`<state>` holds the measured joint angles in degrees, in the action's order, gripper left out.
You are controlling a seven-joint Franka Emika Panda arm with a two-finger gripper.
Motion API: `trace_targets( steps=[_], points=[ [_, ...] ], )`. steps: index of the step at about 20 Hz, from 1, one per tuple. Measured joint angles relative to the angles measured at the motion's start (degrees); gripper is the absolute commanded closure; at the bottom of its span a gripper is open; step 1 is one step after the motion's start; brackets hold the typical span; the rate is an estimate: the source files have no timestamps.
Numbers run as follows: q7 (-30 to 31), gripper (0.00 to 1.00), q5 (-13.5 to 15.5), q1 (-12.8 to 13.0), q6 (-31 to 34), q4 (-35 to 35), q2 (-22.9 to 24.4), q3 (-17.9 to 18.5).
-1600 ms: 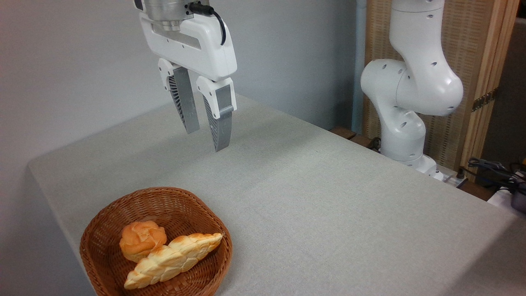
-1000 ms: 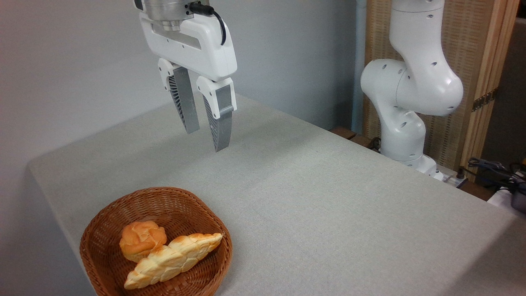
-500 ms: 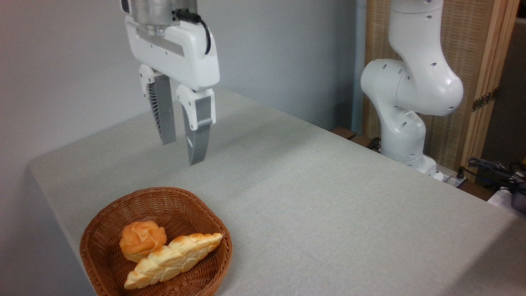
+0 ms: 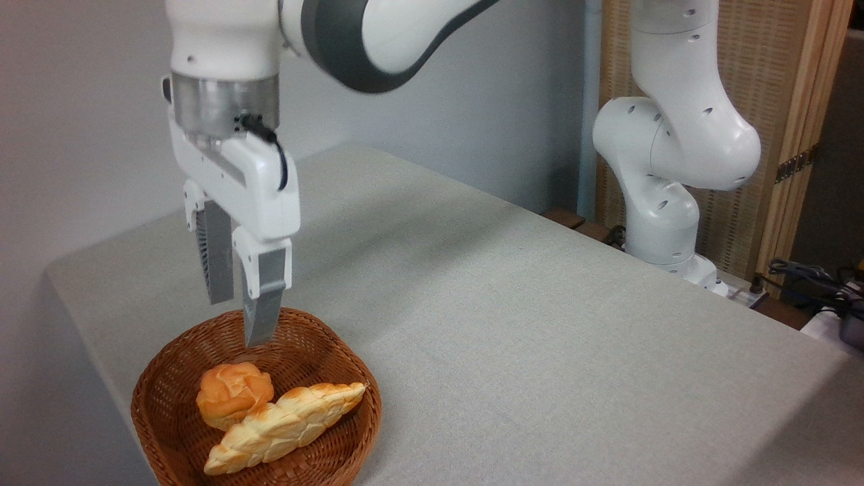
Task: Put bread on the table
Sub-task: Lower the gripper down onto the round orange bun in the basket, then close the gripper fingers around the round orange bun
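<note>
Bread [image 4: 234, 394] sits in the wicker basket [image 4: 169, 432] at the near left of the cloth-covered table [image 4: 540, 337], touching the long braided loaf [image 4: 283, 426] that lies just beside and in front of it. Your gripper [image 4: 238, 318] hangs above the basket's back rim, jaws parted to their widest gap and holding nothing.

Watch that gap: it may be a close fit for the bun, so you risk pressing the fingertips down onto its top instead of around it. The loaf leans against the bun's near side, and a finger coming down there could catch or drag it along. The basket looks light, and a sideways nudge on its rim could shift or tip it near the table's edge.

The bun itself is small, round and orange-golden, with a knotted, lobed top and a paler underside. It probably yields under pressure, so a hard squeeze may dent it and a light one may let it slip.
</note>
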<state>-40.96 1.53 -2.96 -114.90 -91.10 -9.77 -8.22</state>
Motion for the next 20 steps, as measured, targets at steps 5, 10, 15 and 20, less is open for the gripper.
trace_targets(
  steps=[5,10,15,20],
  points=[
    [0.00,0.00,0.00,0.16,-1.64,-0.08,-3.15,-1.91],
    [-0.05,0.00,-0.04,0.31,-7.87,-2.66,-5.94,-4.17],
    [-3.87,0.00,-0.56,0.28,-9.46,-4.19,-7.52,-4.26],
    [-3.97,0.24,-5.13,0.35,-9.59,-4.36,-9.81,-5.89]
  ],
)
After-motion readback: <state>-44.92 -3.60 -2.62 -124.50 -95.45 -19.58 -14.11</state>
